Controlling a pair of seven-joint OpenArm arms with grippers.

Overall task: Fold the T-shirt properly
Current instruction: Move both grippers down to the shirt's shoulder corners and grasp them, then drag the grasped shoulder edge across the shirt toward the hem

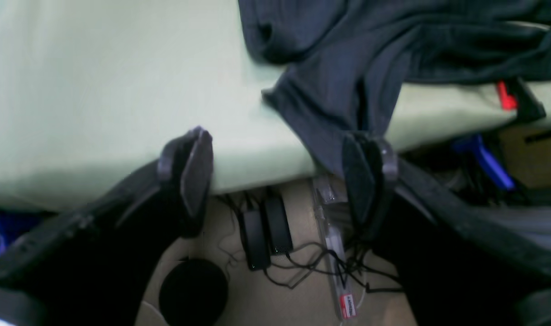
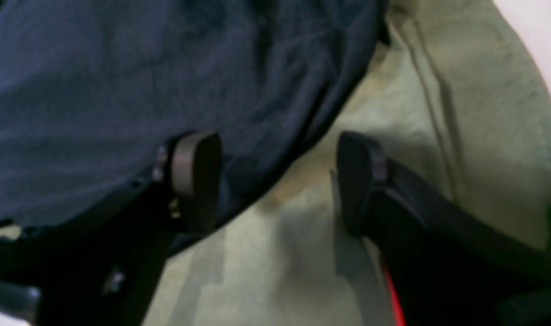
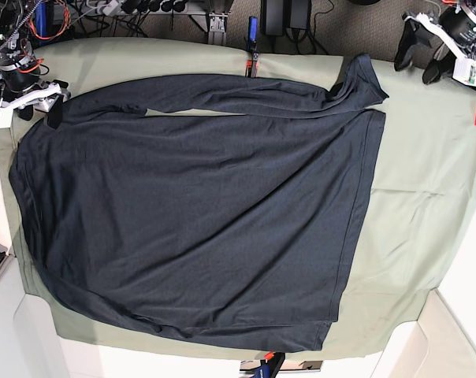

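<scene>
T-shirt (image 3: 198, 213) lies spread flat on counter (image 3: 419, 197). Left hand (image 1: 275, 181) hangs released off counter's edge, sleeve end just beside one finger. Right hand (image 2: 277, 181) released too, straddling shirt's edge.

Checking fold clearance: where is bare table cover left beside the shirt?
Bare olive-green cover forms a wide strip between the T-shirt's hem and the table's edge, plus a narrow band along the bottom. The rest is crowded: cloth reaches the opposite edge.
</scene>
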